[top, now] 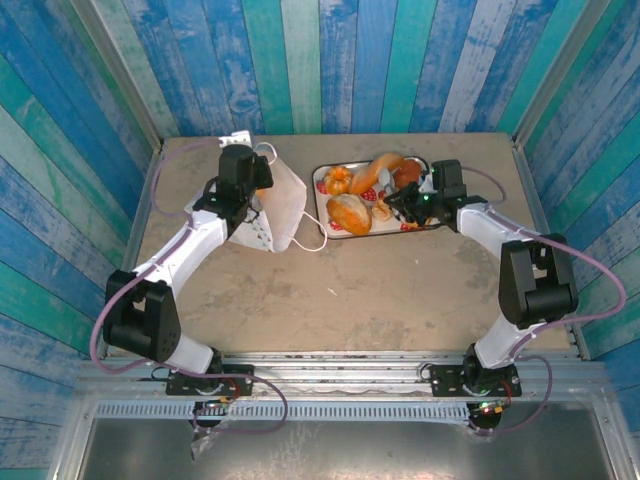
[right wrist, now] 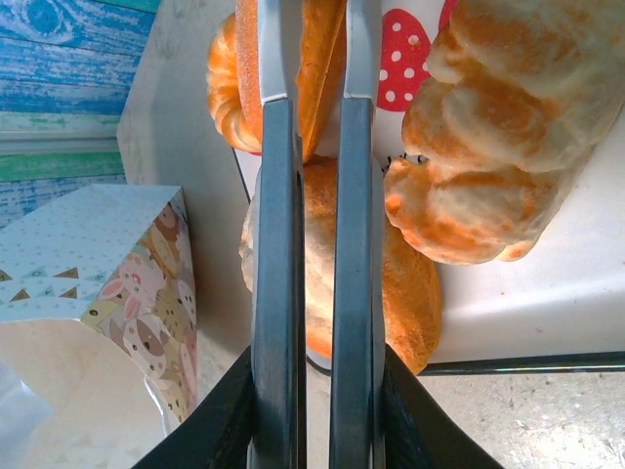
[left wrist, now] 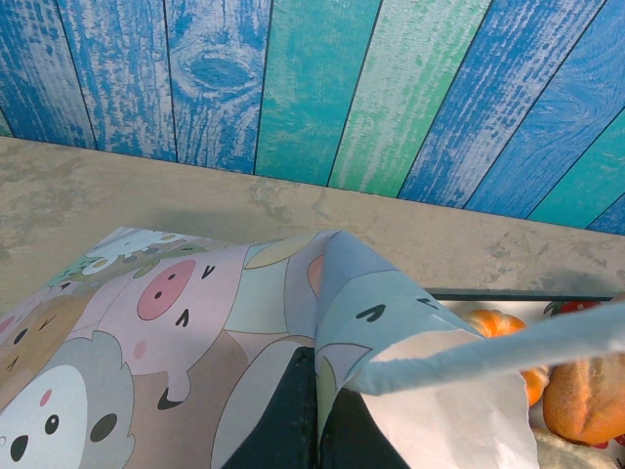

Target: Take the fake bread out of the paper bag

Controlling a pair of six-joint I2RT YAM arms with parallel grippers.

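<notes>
My left gripper (top: 252,203) (left wrist: 312,420) is shut on a fold of the paper bag (top: 275,205) (left wrist: 195,322), which leans open toward the tray; its white cord handle (left wrist: 508,352) crosses the left wrist view. Several pieces of fake bread (top: 348,213) (right wrist: 498,127) lie on the strawberry-print tray (top: 322,200) (right wrist: 547,293). My right gripper (top: 398,196) (right wrist: 312,98) hovers over the tray, shut on a pair of grey tongs, their long arms parallel with a thin gap between them. A long roll (right wrist: 400,293) lies beneath them. The bag (right wrist: 107,264) stands left of the tray.
Blue and green plank walls close the table on three sides. The tray sits at the back right, the bag at the back left. Bare tabletop (top: 340,300) stretches between these and the arm bases.
</notes>
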